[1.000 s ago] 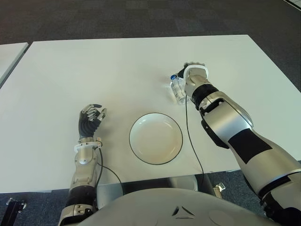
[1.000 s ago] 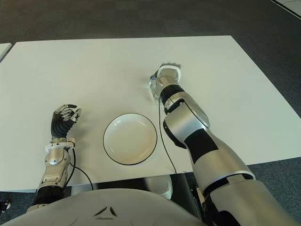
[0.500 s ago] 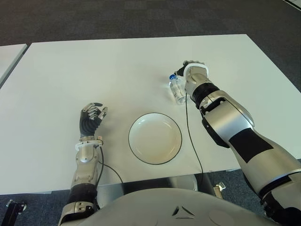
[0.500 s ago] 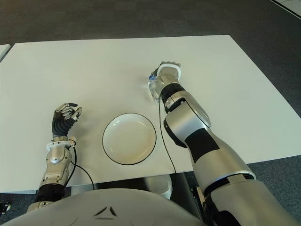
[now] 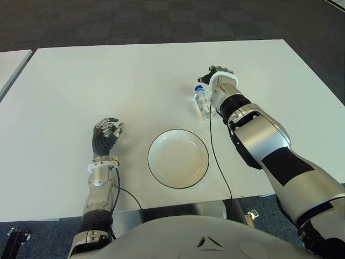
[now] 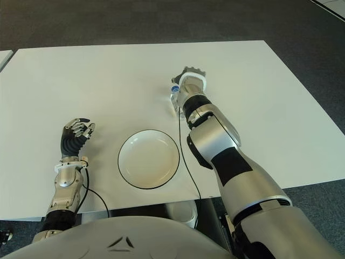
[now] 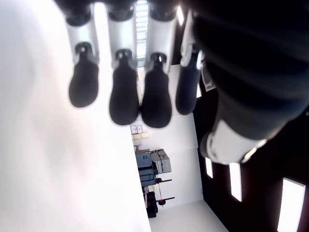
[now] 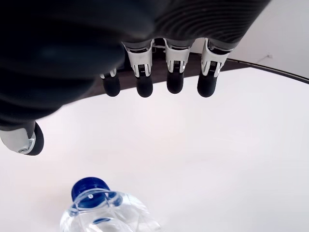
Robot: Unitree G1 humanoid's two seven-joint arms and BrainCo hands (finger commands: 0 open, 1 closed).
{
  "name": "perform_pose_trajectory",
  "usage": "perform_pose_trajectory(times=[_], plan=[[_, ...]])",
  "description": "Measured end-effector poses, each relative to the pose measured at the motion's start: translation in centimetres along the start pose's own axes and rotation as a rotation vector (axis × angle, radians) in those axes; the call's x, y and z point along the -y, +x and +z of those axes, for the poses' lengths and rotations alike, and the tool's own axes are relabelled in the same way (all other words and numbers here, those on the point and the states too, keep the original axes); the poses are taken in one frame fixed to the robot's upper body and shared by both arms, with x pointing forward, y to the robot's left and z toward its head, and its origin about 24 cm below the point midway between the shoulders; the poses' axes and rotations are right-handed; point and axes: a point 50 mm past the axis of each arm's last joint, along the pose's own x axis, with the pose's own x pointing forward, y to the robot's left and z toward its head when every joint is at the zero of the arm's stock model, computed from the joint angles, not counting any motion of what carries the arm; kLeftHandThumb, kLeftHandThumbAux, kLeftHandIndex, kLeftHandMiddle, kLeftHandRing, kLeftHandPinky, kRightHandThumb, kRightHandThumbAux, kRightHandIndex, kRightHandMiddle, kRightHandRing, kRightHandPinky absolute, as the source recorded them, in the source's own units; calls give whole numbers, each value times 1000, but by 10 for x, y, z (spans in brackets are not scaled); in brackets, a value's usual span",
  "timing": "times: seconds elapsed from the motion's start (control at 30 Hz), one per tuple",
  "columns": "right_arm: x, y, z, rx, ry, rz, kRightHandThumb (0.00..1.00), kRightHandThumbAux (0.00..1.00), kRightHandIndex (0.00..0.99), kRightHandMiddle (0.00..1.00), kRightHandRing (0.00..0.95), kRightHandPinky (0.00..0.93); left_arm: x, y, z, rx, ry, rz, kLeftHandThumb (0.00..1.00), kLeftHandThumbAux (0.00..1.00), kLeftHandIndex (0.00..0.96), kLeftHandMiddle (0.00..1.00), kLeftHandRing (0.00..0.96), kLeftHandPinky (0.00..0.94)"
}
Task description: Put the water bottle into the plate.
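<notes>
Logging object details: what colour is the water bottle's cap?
Blue; the cap shows best in the right wrist view.

You have a small clear water bottle (image 5: 204, 102) with a blue cap, lying on its side on the white worktop (image 5: 108, 81), beyond the plate and off toward its right. Its cap points away from you. The plate (image 5: 178, 158) is round, white with a thin dark rim, empty, lying flat near the worktop's front edge. Bottle and plate are apart, not touching.
</notes>
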Motion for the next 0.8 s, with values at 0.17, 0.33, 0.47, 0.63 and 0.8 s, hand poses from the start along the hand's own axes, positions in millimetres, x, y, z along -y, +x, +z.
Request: perform_pose_trajectory(times=[0.17,0.33,0.47,0.63,0.8], plan=[[-4,0,-1,4,9,1,14,326,0,0,0,0,1,0,0,-1,-4,1,707,715,437,714,697,668],[-21,1,-10,0,6,31,4,346,0,0,0,0,2,-1,-1,-9,-14,6,707,715,436,709,692,670],[-37,1,-18,-22,-21,78,0,350,0,0,0,0,3,-1,-1,-9,-17,8,707,716,436,708,693,671],[-45,1,-22,-36,-90,104,0,342,15,0,0,0,3,-1,-1,-9,-18,9,706,716,436,708,693,669],[-49,0,-24,-48,-153,136,0,336,19,0,0,0,4,-1,-1,-6,-20,8,706,715,436,709,693,670]])
